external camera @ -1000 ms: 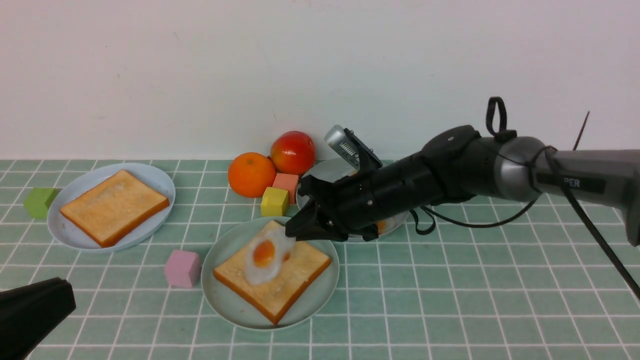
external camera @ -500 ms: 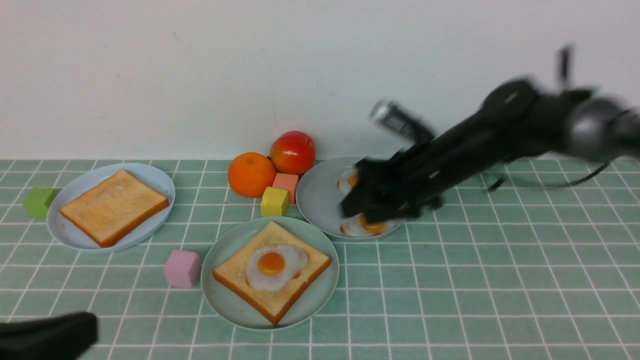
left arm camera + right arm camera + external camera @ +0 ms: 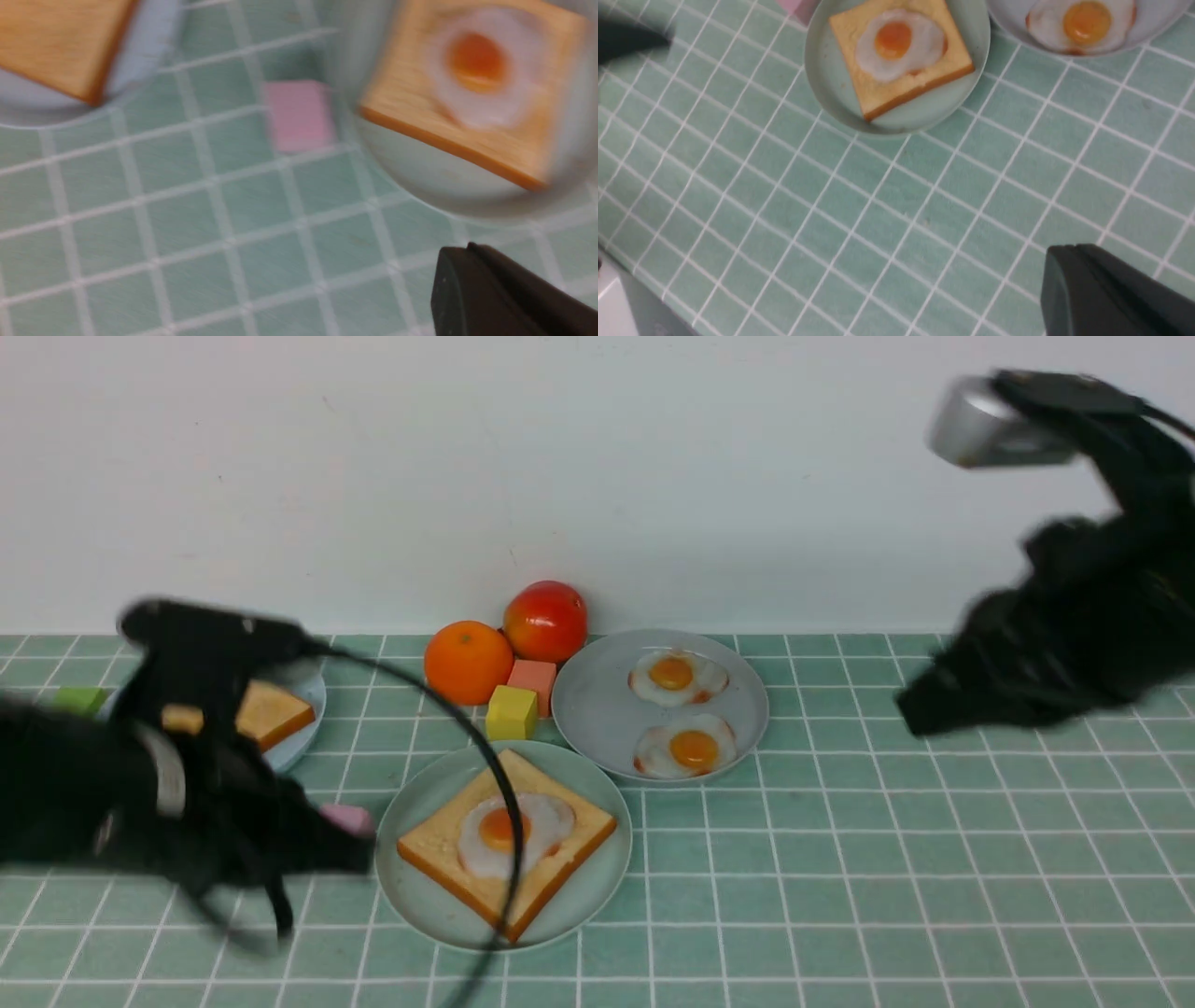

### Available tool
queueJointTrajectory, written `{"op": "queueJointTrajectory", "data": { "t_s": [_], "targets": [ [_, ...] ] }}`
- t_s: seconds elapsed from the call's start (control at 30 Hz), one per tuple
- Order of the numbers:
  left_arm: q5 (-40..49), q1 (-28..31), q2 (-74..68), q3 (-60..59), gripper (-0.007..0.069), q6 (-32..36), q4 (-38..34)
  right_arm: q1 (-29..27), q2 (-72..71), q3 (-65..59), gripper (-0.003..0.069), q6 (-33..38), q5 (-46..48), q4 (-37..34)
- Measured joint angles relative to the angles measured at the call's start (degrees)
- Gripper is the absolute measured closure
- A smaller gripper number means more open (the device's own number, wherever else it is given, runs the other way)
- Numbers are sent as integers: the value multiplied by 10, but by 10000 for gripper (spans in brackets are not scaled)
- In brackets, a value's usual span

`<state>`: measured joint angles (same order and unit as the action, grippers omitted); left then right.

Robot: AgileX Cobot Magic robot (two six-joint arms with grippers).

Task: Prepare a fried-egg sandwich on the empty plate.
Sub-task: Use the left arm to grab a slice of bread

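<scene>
On the mint-green plate (image 3: 420,896) lies one toast slice (image 3: 560,840) with a fried egg (image 3: 509,826) on top. A second toast slice (image 3: 275,711) sits on the pale blue plate (image 3: 308,695), partly hidden by my left arm. My left gripper (image 3: 359,854) is shut and empty, in the air beside the mint plate's left rim. The left wrist view shows the left gripper (image 3: 460,249) short of the egg-topped toast (image 3: 472,93). My right gripper (image 3: 910,709) is shut and empty, raised far right. Its right gripper (image 3: 1064,248) hovers over bare tiles, away from the mint plate (image 3: 826,79).
A grey plate (image 3: 597,709) behind the mint plate holds two fried eggs (image 3: 677,677). An orange (image 3: 470,662), a tomato (image 3: 546,621), a yellow cube (image 3: 512,712) and a salmon cube (image 3: 534,677) stand at the back. A pink cube (image 3: 347,819) is partly hidden by my left gripper's tip; a green cube (image 3: 79,698) is far left.
The right gripper released the egg onto the toast, pulled back up and to the right, and shut. The left arm swept in from the bottom-left corner toward the pink cube.
</scene>
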<state>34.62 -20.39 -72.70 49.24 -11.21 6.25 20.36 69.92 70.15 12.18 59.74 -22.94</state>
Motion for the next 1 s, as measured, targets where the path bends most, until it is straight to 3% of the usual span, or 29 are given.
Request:
{"op": "queueJointTrajectory", "data": {
  "t_s": [0.2, 0.33, 0.43, 0.53, 0.73, 0.8, 1.0],
  "targets": [
    [-19, 140, -127, 90, 638, 142, -62, 2, -77, -56, 658, -1, -3, 7],
    [-37, 198, -222, 157, 631, 178, -56, 2, -90, -64, 656, -1, -2, 9],
    [-39, 216, -266, 189, 604, 202, -41, 2, -90, -65, 655, -1, 1, 9],
    [-40, 227, -311, 215, 522, 246, -24, 2, -90, -65, 653, -1, 6, 9],
    [-71, 228, -367, 230, 298, 344, -16, 2, -90, -65, 651, -1, 11, 10],
    [-76, 228, -376, 230, 259, 356, -15, 2, -90, -65, 651, -1, 12, 10],
    [-95, 228, -407, 232, 238, 362, -15, 2, -90, -65, 648, -1, 12, 9]
  ]
}}
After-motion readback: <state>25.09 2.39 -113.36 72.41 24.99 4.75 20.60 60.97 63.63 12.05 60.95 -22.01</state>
